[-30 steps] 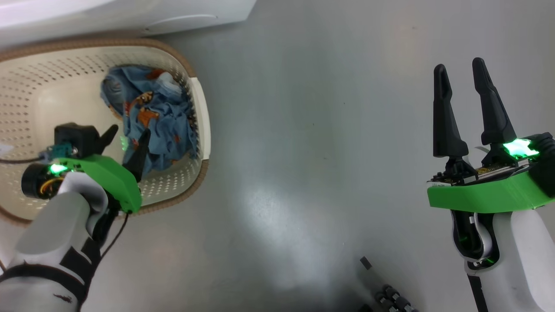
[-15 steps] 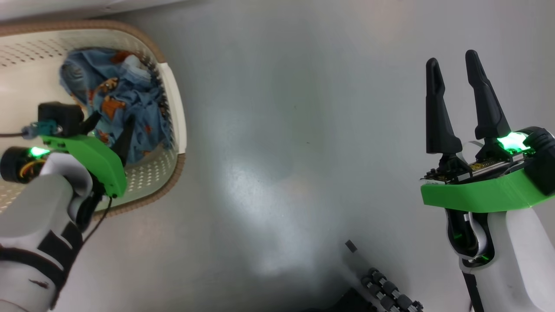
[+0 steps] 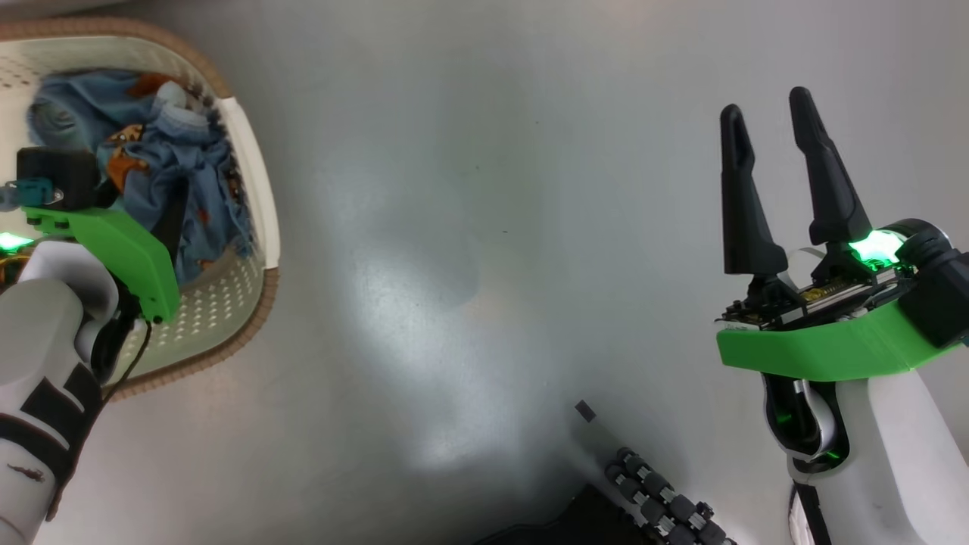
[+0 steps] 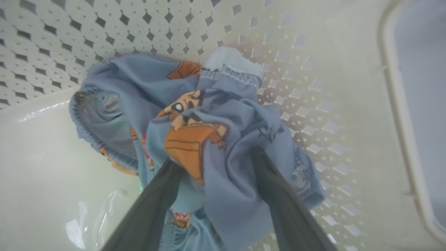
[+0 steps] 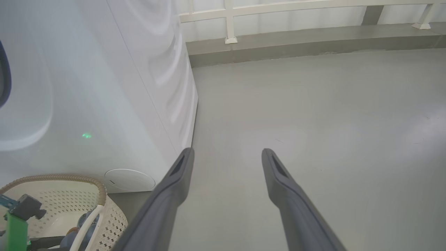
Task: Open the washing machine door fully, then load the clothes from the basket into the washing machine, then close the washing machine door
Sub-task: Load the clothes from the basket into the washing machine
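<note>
Cream basket (image 3: 227, 295) with blue printed clothes (image 4: 226, 139), left gripper (image 4: 216, 158) wide astride them; right gripper (image 3: 766, 106) wide.

So the floor (image 3: 484, 227) is plain smooth grey, kinda glossy, with a pale glare patch in the middle. The basket (image 3: 256, 189) sits on it off to the left, just in front of the washing machine (image 5: 87, 87), which stands on the same floor. A tiny dark square bit (image 3: 584, 410) lies near the robot's base (image 3: 658, 507). A raised ledge (image 5: 313, 38) runs along the far edge.
</note>
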Tool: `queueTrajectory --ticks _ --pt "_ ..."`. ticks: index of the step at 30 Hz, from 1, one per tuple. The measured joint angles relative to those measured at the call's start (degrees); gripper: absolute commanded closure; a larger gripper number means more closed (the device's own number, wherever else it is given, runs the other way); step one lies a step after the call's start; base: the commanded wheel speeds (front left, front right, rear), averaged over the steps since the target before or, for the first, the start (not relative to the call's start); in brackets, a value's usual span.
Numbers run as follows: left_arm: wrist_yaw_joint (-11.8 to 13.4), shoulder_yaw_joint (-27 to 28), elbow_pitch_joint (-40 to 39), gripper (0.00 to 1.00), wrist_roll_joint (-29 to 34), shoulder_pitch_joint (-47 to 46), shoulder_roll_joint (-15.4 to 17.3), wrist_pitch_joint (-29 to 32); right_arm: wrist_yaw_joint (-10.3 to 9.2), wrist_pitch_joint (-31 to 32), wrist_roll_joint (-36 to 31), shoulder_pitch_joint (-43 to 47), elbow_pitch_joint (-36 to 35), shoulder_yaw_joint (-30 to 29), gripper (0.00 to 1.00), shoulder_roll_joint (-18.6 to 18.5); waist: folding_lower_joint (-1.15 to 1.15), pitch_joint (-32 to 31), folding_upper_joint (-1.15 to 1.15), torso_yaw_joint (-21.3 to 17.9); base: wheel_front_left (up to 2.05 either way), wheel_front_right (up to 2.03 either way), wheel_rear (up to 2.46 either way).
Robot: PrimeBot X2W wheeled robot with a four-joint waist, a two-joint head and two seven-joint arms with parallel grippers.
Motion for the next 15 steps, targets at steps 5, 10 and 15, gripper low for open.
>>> queueTrajectory --ticks 5,10,15 --pt "0.00 -1.93 1.02 0.65 -1.02 -0.60 -0.01 0.00 0.00 0.00 0.00 0.00 -0.30 0.41 0.00 0.11 0.00 0.20 0.00 -0.72 0.00 0.00 0.00" --pt "0.00 -3.57 1.70 1.00 -2.69 -1.32 -0.18 -0.69 0.00 0.00 -0.53 0.00 -0.32 0.41 0.00 0.19 0.00 -0.29 0.00 -0.64 0.00 0.00 0.00" --pt "0.00 -4.26 2.20 1.00 -4.57 -1.16 -1.13 -2.10 0.00 0.00 -0.64 0.00 -0.32 0.29 0.00 0.20 0.00 -1.79 0.00 -0.04 0.00 0.00 0.00"
